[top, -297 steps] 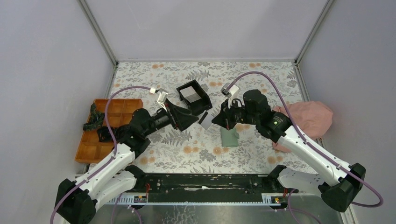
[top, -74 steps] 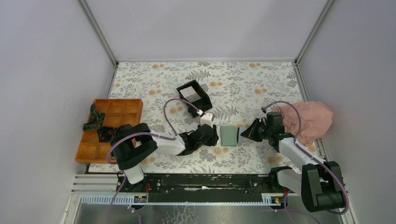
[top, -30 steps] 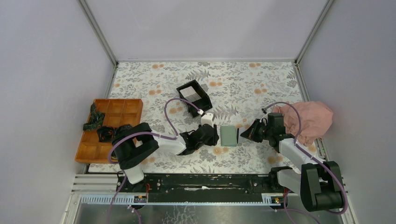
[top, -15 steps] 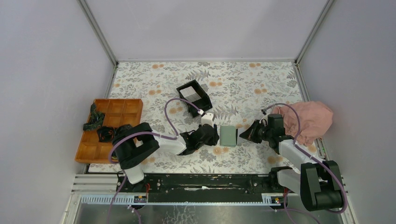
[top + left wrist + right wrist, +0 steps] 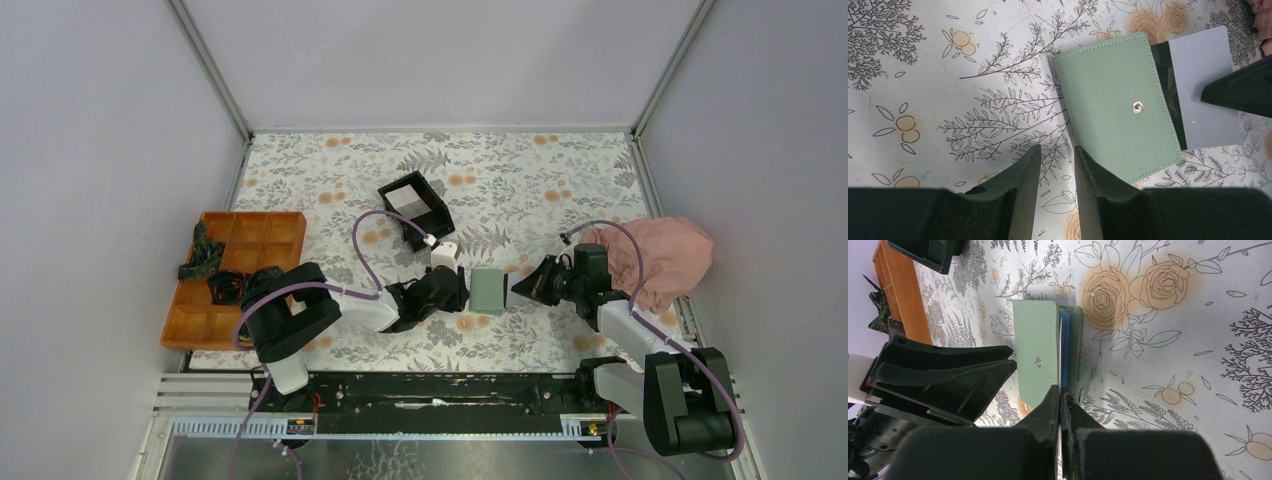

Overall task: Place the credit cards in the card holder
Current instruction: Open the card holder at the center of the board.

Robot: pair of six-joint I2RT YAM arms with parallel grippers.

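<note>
At the near edge of a floral-patterned table [image 5: 560, 180], two white-and-black robot arms reached inward toward each other. Between them, a small sage-green stitched card holder [image 5: 488, 291] with a metal snap lay flat on the tabletop, in the table's near half. The left gripper [image 5: 462, 291] sat low just beside the holder's left edge. Its two dark fingers [image 5: 1020, 182] were parted with only bare tabletop between them, grasping nothing. One fingertip was at the holder's edge, though contact could not be told. On the holder's other side, the right gripper [image 5: 516, 288] was clenched on a thin pale grey-white credit card [image 5: 1204, 92] with a black stripe. The card's striped end was tucked under the holder's green flap, beside a light blue inner face, while most of the card stuck out. Farther left stood an orange compartment tray [image 5: 270, 230] holding dark items, and to the right lay a crumpled pink cloth [image 5: 665, 255]. Beyond them, a black square open-top box [image 5: 436, 222] held a pale flat rectangle.
</note>
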